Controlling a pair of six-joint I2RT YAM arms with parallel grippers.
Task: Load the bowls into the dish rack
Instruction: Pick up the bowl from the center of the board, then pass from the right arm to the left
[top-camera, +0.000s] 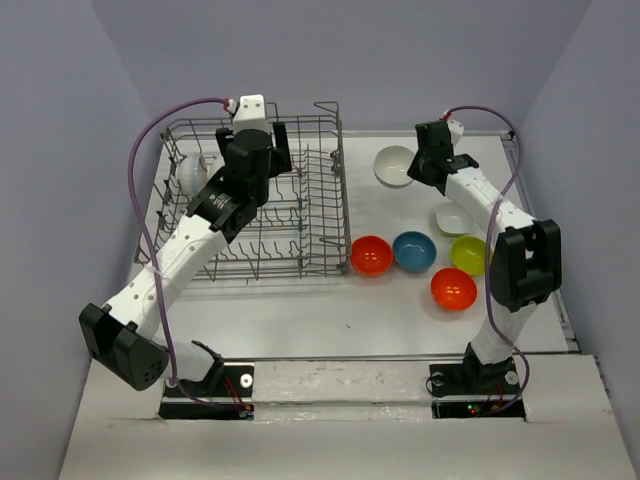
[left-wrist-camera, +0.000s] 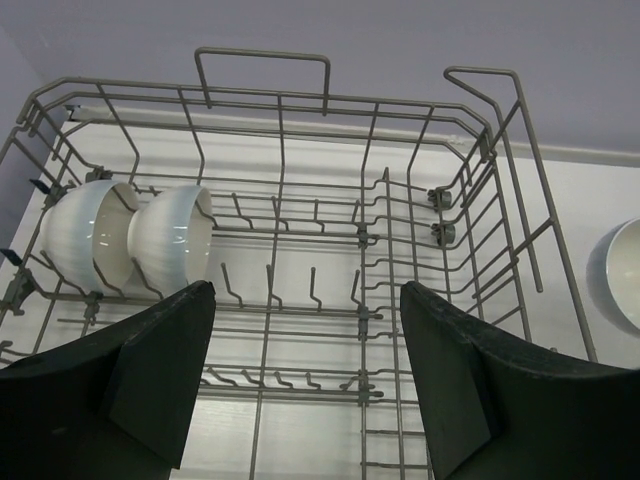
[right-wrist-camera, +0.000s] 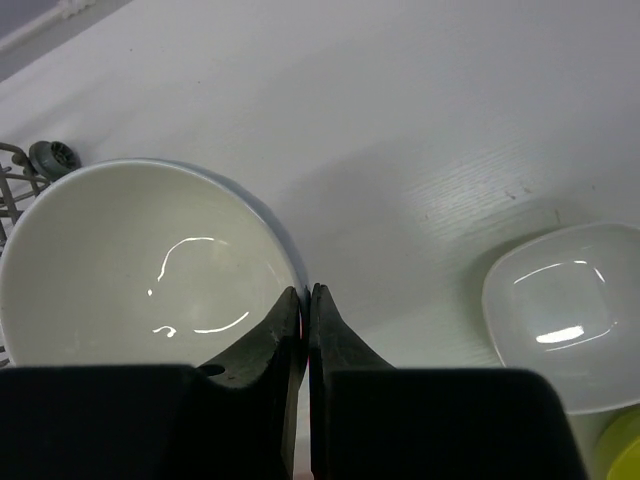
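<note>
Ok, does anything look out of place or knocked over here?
Nothing spilled or tipped. Two white bowls stand on edge in the rack, the loose bowls sit upright on the table. Only oddity: one small white dish is squarish, not round.

The overhead camera looked down from behind; the left wrist faced into the rack (left-wrist-camera: 262, 53) (both showed it), the right wrist sat close above a bowl (right-wrist-camera: 140, 260).
</note>
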